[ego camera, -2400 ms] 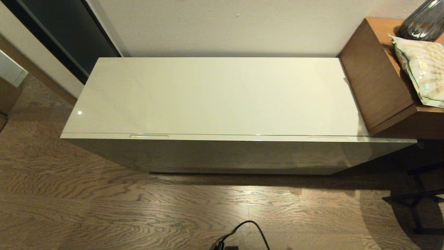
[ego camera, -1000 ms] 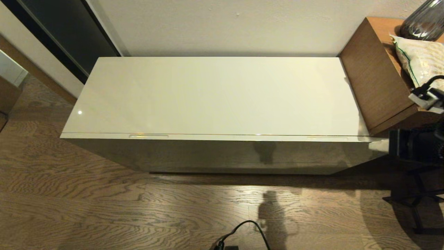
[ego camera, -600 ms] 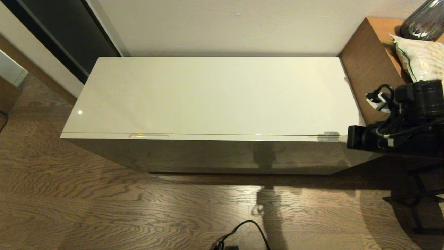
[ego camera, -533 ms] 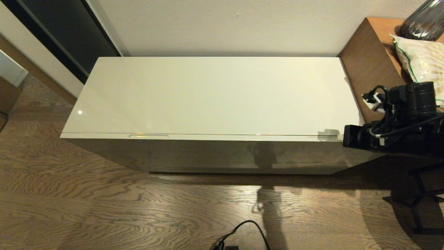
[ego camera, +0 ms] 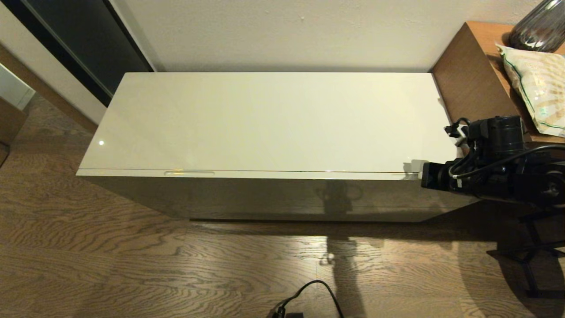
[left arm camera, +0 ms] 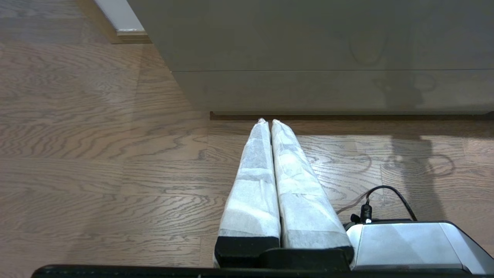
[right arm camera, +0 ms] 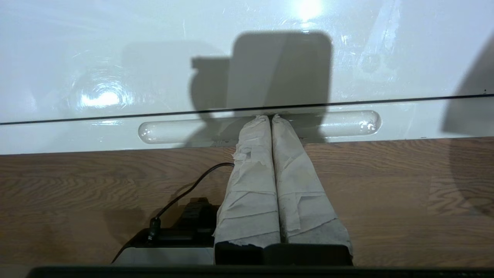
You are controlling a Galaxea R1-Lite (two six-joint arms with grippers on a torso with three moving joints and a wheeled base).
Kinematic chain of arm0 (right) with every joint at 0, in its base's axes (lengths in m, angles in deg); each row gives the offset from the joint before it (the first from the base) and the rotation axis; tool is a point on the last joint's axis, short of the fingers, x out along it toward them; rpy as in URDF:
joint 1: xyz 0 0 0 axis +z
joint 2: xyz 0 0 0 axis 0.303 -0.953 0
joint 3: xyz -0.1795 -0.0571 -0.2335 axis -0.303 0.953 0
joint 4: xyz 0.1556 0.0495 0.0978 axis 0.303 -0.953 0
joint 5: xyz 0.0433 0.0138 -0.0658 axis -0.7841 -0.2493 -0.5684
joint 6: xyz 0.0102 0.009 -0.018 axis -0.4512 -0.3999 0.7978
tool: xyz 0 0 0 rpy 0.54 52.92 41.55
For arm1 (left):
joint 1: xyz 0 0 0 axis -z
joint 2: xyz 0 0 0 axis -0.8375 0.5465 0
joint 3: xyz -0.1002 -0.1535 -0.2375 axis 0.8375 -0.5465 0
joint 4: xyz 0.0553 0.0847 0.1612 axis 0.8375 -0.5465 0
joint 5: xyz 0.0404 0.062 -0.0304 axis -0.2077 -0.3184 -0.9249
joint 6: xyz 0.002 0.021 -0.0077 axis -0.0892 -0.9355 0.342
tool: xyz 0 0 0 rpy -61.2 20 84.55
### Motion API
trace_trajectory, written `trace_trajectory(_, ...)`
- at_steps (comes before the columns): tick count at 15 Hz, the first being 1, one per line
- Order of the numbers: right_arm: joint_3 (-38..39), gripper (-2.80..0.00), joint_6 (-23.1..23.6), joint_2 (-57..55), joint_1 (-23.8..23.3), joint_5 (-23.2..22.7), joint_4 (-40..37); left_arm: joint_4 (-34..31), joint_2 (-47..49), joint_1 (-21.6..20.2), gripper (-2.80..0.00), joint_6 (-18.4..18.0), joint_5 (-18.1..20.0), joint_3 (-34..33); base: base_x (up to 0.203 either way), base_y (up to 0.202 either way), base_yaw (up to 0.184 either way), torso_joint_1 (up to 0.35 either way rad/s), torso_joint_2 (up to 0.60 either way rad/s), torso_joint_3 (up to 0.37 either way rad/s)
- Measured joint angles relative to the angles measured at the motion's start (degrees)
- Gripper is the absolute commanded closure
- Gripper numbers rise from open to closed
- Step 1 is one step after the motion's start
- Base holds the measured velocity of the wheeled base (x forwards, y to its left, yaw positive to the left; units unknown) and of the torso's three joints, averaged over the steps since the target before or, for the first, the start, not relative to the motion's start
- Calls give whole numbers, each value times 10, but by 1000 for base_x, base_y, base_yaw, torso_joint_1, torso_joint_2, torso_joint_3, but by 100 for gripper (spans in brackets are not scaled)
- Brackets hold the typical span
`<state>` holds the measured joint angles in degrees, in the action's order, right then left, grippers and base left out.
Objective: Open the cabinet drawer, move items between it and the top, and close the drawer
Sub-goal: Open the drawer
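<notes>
Drawer (ego camera: 265,194) shut, running the cabinet's whole front beneath the bare top (ego camera: 273,119). Right pincer (right arm camera: 269,117), fingers pressed together and empty, tips in the right-hand recess (right arm camera: 347,123). Left pincer (left arm camera: 267,121) closed, high over the floor. Everything's yet to do.

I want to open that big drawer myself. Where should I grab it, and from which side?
Grab the long finger slot in the top edge of the drawer, coming down from above at the front. There is no knob, only that slot to hook fingers into, then pull toward you. The right hand, fingers shut, already has its tips there. A second slot sits further left.
</notes>
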<state>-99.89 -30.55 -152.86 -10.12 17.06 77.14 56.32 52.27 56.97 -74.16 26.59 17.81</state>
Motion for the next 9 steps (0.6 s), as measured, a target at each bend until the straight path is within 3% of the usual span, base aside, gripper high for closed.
trace_trajectory(5,17,0,-6,-22,0,-2,0,0,0,0,0,0,0,0,0,0,0,0,0,0)
trace_trajectory(9,57,0,-18,-4,0,-16,-47,0,0,0,0,0,0,0,0,0,0,0,0,0)
